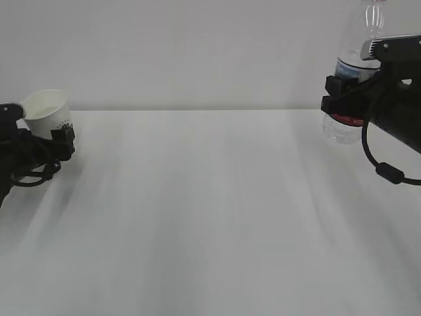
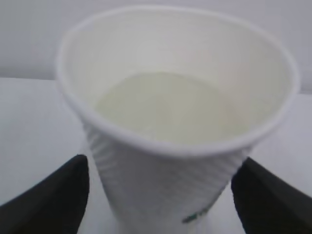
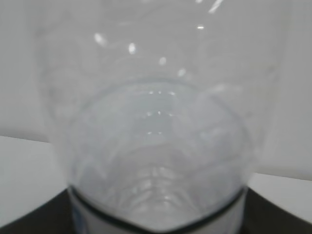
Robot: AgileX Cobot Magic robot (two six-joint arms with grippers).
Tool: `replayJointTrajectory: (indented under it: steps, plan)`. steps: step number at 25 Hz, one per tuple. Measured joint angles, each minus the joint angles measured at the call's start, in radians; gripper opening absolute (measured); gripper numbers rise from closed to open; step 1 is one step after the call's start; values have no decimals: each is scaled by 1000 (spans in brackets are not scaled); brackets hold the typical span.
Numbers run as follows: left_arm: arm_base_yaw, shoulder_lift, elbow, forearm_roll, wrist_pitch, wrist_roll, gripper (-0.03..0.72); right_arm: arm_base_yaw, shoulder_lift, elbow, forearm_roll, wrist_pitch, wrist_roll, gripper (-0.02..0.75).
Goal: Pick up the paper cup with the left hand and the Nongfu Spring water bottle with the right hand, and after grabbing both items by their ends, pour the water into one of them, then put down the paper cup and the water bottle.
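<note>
Count: one paper cup (image 1: 47, 113), white. One Nongfu Spring water bottle (image 1: 358, 72), clear plastic, red-and-white label. Two black robot arms, each with one hand: left hand (image 1: 39, 141), right hand (image 1: 352, 92). One table (image 1: 210, 217).

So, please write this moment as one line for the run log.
left pincer: open around paper cup | right pincer: closed on water bottle, upright | cup: liquid inside | table: bare centre

At the left of the frame, the white paper cup (image 1: 47, 112) carries a dark speckled print and a cream inside. At upper right, the clear ribbed bottle (image 1: 355, 72) shows a red band. Both pincers (image 1: 62, 141) (image 1: 342, 92) are black; the worktop (image 1: 210, 217) is pale grey-white.
</note>
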Motion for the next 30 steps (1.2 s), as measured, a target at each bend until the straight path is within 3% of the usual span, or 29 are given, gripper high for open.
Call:
replayJointTrajectory:
  steps: [30]
  plan:
    - [0,-369,409,37,-21,2,649,0,0,0,4,-30,22,377]
